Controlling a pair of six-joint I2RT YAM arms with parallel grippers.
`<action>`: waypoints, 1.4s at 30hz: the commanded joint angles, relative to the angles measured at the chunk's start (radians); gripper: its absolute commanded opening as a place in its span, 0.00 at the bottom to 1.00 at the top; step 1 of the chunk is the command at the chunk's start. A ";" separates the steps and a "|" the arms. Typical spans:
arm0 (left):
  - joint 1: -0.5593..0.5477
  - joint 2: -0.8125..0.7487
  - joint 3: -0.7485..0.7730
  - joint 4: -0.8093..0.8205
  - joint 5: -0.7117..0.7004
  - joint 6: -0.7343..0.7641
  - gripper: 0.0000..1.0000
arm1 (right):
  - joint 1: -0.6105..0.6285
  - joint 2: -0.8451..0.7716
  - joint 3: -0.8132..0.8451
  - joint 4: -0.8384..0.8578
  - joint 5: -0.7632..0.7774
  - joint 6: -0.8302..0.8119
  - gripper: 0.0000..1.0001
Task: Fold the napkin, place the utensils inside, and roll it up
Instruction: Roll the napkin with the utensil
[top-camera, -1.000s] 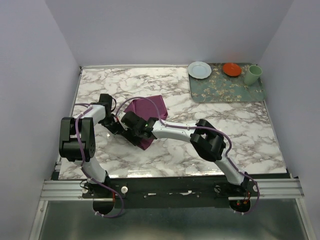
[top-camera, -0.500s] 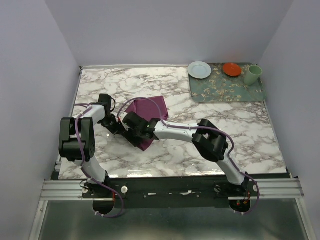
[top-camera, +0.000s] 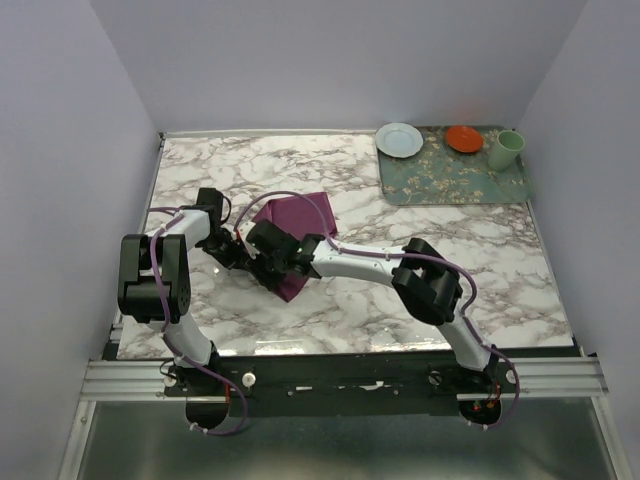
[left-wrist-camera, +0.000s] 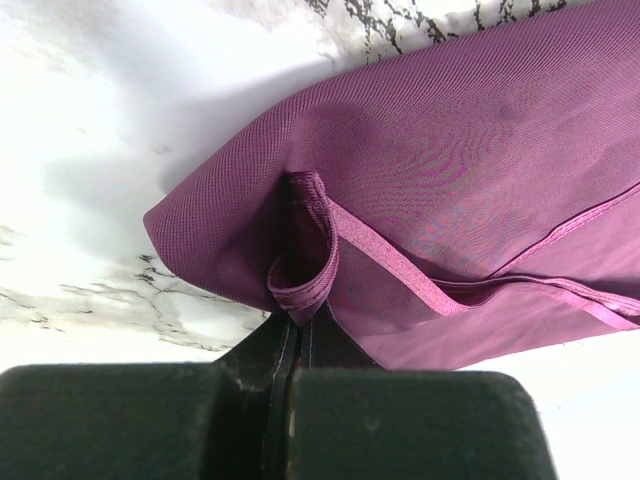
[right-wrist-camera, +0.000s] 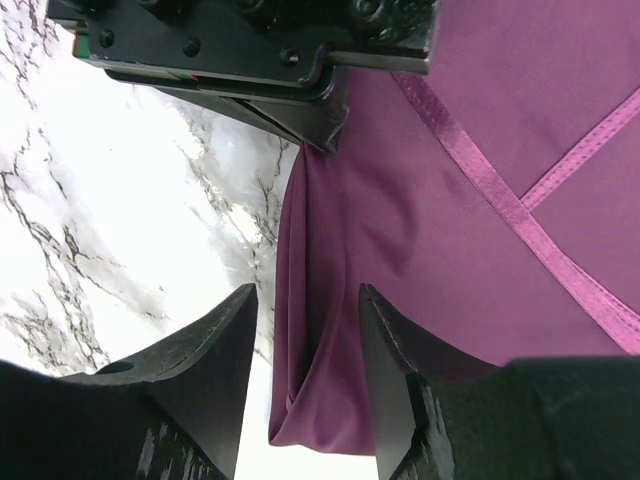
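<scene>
Marble bench (top-camera: 480, 270), pale walls (top-camera: 330, 60) on three sides. Napkin (top-camera: 300, 212) lies left of centre. Left gripper (left-wrist-camera: 300, 325) clamps its curled hem. Right gripper (right-wrist-camera: 305, 310) stands parted, straddling the fold. Floral mat (top-camera: 450, 182) occupies the far right corner.

- The napkin (left-wrist-camera: 450, 170) is running off the left wrist view's right edge.
- The left gripper (left-wrist-camera: 297, 338), clamped, is burying its tips under the hem's curl.

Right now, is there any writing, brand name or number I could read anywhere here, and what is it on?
There are none: no word, label or number shows on the plum napkin, the floral mat, the pale blue plate, the orange dish, the green cup or the marble table.
</scene>
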 joint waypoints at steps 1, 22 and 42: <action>-0.008 0.049 -0.039 0.012 0.001 -0.008 0.00 | 0.007 0.041 0.024 0.004 -0.028 -0.004 0.53; 0.000 0.059 -0.040 0.012 0.029 -0.034 0.00 | 0.059 0.118 -0.001 0.037 0.253 0.011 0.46; 0.000 0.007 0.058 0.028 -0.015 0.125 0.35 | -0.122 0.109 0.007 0.034 -0.397 0.135 0.01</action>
